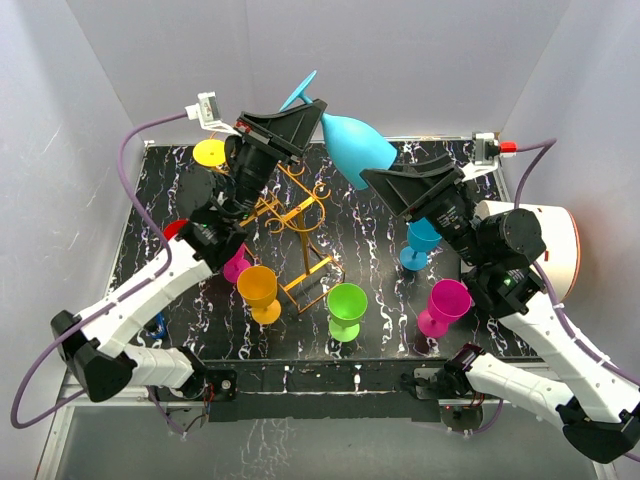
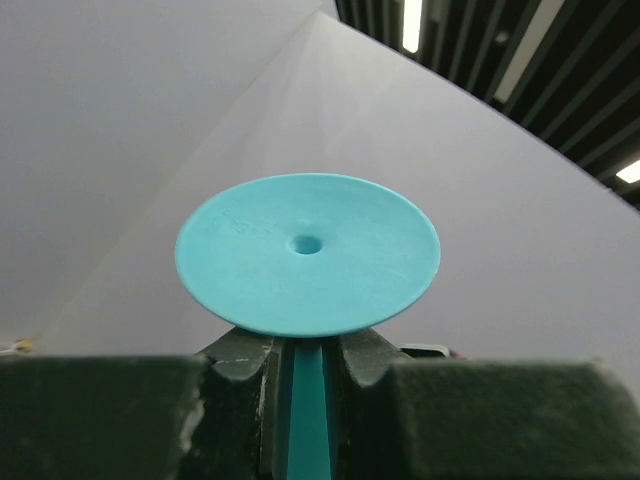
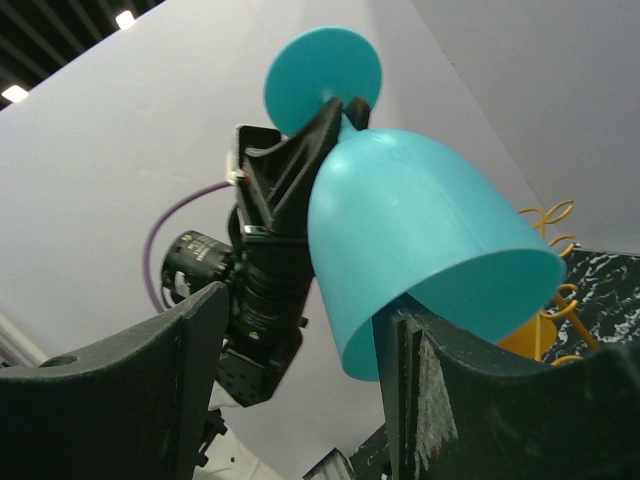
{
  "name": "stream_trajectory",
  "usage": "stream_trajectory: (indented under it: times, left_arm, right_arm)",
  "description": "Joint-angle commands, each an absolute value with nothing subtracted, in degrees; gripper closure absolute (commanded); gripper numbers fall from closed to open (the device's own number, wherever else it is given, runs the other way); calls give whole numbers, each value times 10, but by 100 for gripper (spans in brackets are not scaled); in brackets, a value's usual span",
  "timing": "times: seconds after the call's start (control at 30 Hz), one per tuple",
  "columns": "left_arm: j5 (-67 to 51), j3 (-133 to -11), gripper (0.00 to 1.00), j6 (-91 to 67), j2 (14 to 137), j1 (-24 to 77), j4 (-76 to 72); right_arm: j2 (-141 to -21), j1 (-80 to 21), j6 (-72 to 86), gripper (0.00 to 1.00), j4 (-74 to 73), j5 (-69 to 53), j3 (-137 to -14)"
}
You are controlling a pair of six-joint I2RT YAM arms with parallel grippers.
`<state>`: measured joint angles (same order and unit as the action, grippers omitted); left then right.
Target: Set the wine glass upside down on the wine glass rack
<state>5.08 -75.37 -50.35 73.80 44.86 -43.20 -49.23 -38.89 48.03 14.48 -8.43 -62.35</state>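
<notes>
A teal wine glass (image 1: 352, 145) hangs tilted high above the table's back, foot up and left, mouth down and right. My left gripper (image 1: 312, 106) is shut on its stem (image 2: 303, 410) just under the round foot (image 2: 307, 255). My right gripper (image 3: 305, 315) is open at the bowl (image 3: 410, 240). One finger (image 3: 470, 400) sits under the rim, the other stands apart from the bowl. The golden wire wine glass rack (image 1: 290, 215) stands on the table below the left gripper. Its scrolls show in the right wrist view (image 3: 546, 214).
A yellow glass (image 1: 210, 153) is at the rack's far left end. Red (image 1: 172, 230), magenta (image 1: 237, 268) and orange (image 1: 258, 290) glasses stand left of the rack. Green (image 1: 346, 305), blue (image 1: 420, 240) and magenta (image 1: 445, 303) glasses stand right. A white round tub (image 1: 555, 245) sits at the right edge.
</notes>
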Motion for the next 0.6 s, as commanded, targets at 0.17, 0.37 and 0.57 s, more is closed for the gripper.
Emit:
stream_trajectory:
  times: [0.17,0.37,0.57]
  left_arm:
    - [70,-872,100,-266,645,451,-123]
    - [98,-930,100,-185,607,452,35]
    - [191,-933,100,-91,561,452,130]
  right_arm:
    - [-468,-391,449,37,82,-18,-623]
    - [-466,-391,438,37,67,-4,-617]
    - [-467,-391,421,37,61,12,-617]
